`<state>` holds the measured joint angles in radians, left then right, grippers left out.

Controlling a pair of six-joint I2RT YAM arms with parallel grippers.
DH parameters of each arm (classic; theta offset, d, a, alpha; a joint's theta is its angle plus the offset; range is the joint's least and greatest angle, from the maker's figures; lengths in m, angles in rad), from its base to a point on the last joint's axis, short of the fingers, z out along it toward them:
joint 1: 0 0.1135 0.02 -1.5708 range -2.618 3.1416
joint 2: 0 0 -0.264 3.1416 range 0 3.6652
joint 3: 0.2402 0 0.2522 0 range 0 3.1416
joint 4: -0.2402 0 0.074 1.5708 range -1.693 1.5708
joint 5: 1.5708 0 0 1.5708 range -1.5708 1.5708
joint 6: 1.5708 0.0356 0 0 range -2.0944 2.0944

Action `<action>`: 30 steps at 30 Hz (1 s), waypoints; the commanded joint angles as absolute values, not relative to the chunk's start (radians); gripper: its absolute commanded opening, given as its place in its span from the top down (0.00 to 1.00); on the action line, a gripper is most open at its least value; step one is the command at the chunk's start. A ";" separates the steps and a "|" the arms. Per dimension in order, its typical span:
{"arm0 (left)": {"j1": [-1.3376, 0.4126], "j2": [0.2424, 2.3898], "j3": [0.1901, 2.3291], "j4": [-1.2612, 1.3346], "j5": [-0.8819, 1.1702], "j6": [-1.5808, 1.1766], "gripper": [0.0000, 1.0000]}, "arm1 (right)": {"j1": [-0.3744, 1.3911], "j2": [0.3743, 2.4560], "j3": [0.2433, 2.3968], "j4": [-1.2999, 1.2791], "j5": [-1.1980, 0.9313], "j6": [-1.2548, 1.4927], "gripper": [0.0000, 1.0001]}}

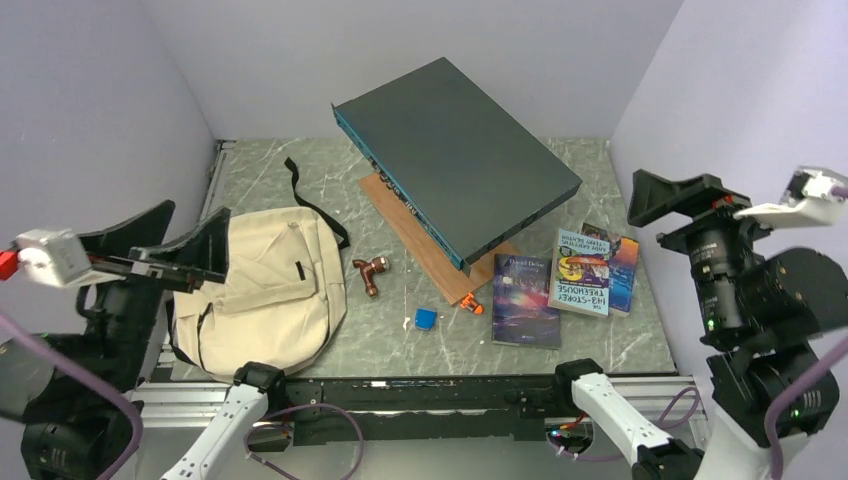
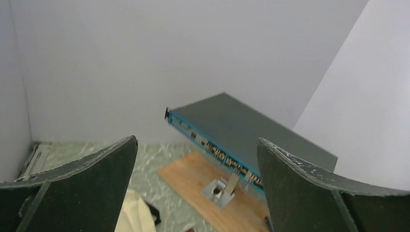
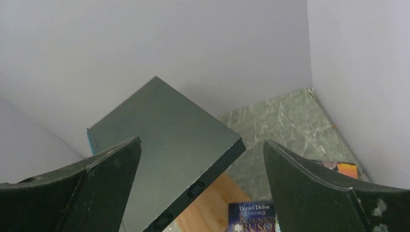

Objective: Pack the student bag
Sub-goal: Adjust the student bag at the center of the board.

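Left gripper [image 2: 197, 141] and right gripper [image 3: 202, 141] hover spread, empty; cream soft canvas backpack [image 1: 270, 290] lies flat, colourful paperback books [image 1: 580, 272] likely awaiting packing.

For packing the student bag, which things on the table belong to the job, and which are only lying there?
Belong to the job: student bag; likely the Defoe book, Treehouse book, colourful book; perhaps the blue block and orange item.
Only lying about, it seems: dark grey box, wooden board, brown metal piece.
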<state>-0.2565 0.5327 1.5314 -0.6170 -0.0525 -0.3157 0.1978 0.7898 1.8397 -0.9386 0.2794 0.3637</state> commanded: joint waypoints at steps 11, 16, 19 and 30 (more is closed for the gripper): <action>-0.251 0.497 1.281 -0.853 -0.105 -0.345 0.01 | 0.198 0.664 1.575 -0.875 -0.177 0.345 0.00; -0.250 0.466 1.212 -0.904 -0.104 -0.344 0.01 | 0.198 0.589 1.457 -0.762 -0.377 0.387 0.00; -0.251 0.428 1.128 -0.900 -0.065 -0.362 0.01 | 0.197 0.546 1.350 -0.653 -0.520 0.513 0.00; -0.251 0.389 0.872 -0.971 -0.093 -0.581 0.01 | 0.195 0.444 1.110 -0.541 -0.852 0.565 0.00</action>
